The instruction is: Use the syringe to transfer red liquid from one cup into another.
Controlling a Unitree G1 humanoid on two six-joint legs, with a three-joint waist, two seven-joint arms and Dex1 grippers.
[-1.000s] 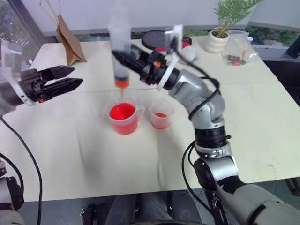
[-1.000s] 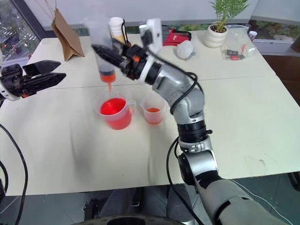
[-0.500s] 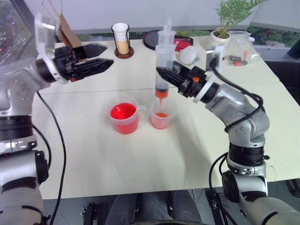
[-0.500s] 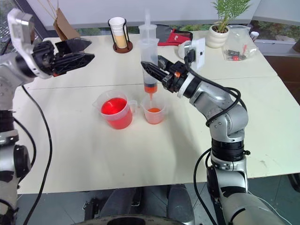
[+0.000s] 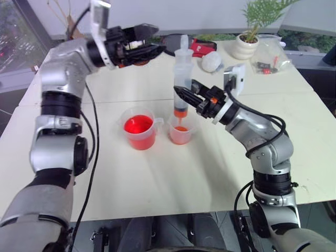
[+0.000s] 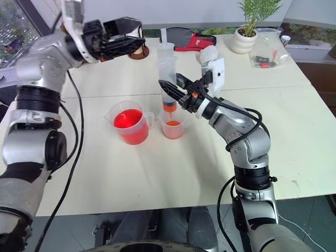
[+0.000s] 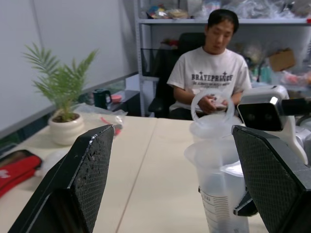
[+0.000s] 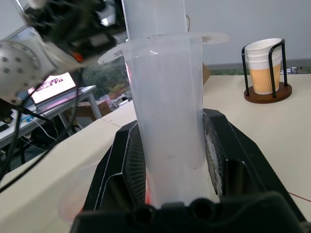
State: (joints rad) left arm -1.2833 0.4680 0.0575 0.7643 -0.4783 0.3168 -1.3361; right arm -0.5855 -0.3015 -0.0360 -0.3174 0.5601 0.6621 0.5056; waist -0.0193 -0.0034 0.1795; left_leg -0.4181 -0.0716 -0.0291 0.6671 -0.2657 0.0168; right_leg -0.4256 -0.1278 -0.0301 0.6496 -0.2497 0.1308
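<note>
We see the right gripper (image 5: 185, 97) with its fingers clamped on the barrel of the syringe (image 5: 182, 79), holding it upright with its orange tip directly above the smaller cup (image 5: 180, 132), which contains a little pale red liquid (image 5: 180, 129). The larger beaker (image 5: 139, 128), vivid red, stands just beside that cup on the table (image 5: 157, 173). We see the left gripper (image 5: 148, 39) raised beside the syringe's plunger top, its fingers spread apart and holding nothing.
</note>
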